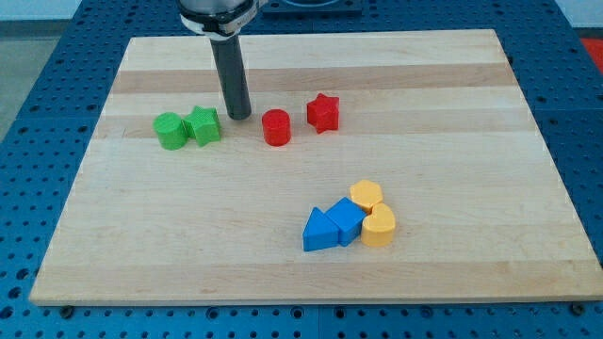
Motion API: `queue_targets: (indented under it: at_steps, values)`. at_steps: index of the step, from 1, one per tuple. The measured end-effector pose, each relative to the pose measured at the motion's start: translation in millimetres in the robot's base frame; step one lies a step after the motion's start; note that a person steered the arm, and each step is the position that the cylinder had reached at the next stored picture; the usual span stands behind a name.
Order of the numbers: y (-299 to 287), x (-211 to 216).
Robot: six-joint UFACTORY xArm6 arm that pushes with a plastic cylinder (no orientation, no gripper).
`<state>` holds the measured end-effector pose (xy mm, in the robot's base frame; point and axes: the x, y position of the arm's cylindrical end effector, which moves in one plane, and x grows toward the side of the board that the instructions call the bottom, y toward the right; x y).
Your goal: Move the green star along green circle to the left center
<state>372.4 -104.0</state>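
The green star (203,125) lies on the wooden board at the view's upper left, touching the green circle (171,131) on its left side. My tip (239,116) stands just to the right of the green star, slightly higher in the view, with a small gap between them. The dark rod rises straight up from the tip to the view's top edge.
A red circle (276,127) and a red star (323,113) lie to the right of my tip. A blue triangle (319,231), a blue cube (347,222) and two yellow blocks (366,196) (379,227) cluster at the lower middle. The board's left edge (73,198) slants.
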Motion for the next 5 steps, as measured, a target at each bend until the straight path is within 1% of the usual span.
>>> queue_targets:
  at_steps: [1, 4, 5]
  values:
    - [-1, 13]
    - [-58, 15]
    - [-65, 21]
